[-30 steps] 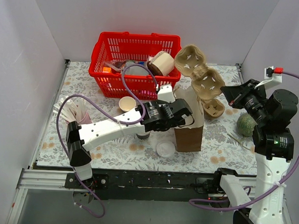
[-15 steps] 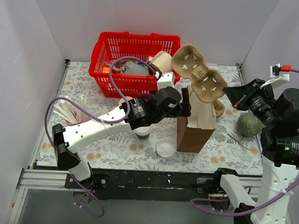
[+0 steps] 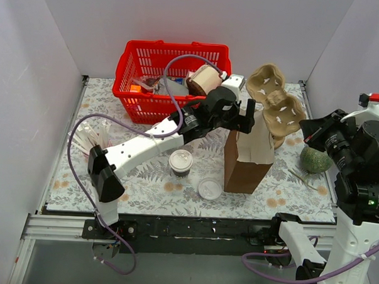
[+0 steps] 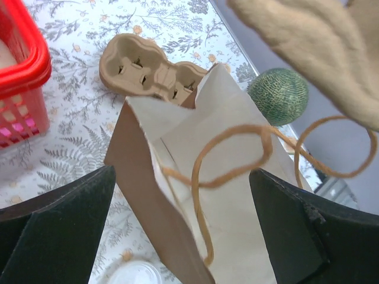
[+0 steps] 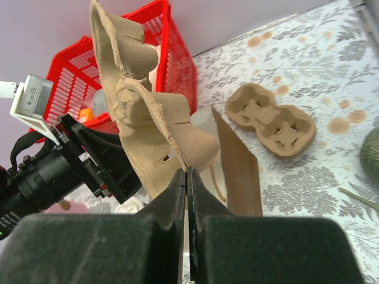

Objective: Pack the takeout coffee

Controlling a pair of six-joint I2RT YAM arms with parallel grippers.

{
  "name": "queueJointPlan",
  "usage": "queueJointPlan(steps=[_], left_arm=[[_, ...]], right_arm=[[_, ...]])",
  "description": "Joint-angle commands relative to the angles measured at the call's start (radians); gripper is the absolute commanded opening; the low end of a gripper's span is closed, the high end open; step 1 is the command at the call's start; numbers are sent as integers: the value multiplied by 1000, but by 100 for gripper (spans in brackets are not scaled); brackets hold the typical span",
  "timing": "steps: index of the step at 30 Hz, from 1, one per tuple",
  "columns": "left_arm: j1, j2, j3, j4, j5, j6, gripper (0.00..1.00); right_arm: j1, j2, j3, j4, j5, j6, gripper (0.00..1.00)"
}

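Observation:
The takeout coffee (image 3: pixel 181 162), a dark cup with a white lid, stands upright on the flowered table, left of the brown paper bag (image 3: pixel 244 162). My left gripper (image 3: pixel 241 116) hovers over the bag's mouth, open, nothing held. In the left wrist view its fingers (image 4: pixel 56 228) flank the bag (image 4: pixel 231 154) and its twine handles. My right gripper (image 5: pixel 187 171) is shut on the edge of a pulp cup carrier (image 5: pixel 148 112). That carrier (image 3: pixel 277 103) hangs tilted above the bag's far right side.
A loose white lid (image 3: pixel 209 189) lies left of the bag. A second pulp carrier (image 4: pixel 151 71) lies behind the bag. A green melon (image 3: pixel 317 160) sits at the right, a red basket (image 3: pixel 170 75) at the back, and a pink holder of sticks (image 3: pixel 94 144) at the left.
My left gripper opened wide and rose back and rightward to the bag's mouth, uncovering the lidded cup. My right gripper carried the pulp carrier rightward.

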Motion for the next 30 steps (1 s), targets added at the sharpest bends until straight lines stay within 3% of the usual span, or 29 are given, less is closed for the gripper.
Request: queueJointPlan(steps=[1, 4, 5, 11, 12, 18, 19, 23, 25, 27, 30], left_arm=[[1, 82, 165, -91, -65, 115, 98], [1, 143, 242, -183, -135, 110, 90], [1, 148, 250, -199, -168, 95, 80], [1, 85, 155, -240, -227, 43, 44], [1, 78, 153, -254, -236, 5, 33], [1, 5, 113, -306, -294, -123, 10], [1, 10, 132, -373, -340, -196, 0], [1, 47, 218, -545, -461, -328, 0], [1, 56, 262, -637, -513, -388, 0], [1, 42, 265, -674, -538, -459, 0], [1, 16, 224, -681, -550, -517, 0]], right_arm=[[3, -17, 22, 22, 149, -12, 1], [5, -19, 29, 23, 157, -18, 1], [6, -19, 30, 23, 157, -21, 1], [52, 33, 56, 20, 34, -58, 1], [79, 41, 56, 23, 10, -61, 1], [211, 113, 142, -7, 28, -93, 1], [236, 145, 162, -24, 39, -97, 1], [342, 197, 225, -67, 118, -108, 1], [385, 213, 266, -101, 230, -108, 1], [408, 214, 289, -133, 319, -108, 1], [411, 199, 268, -130, 337, -125, 1]])
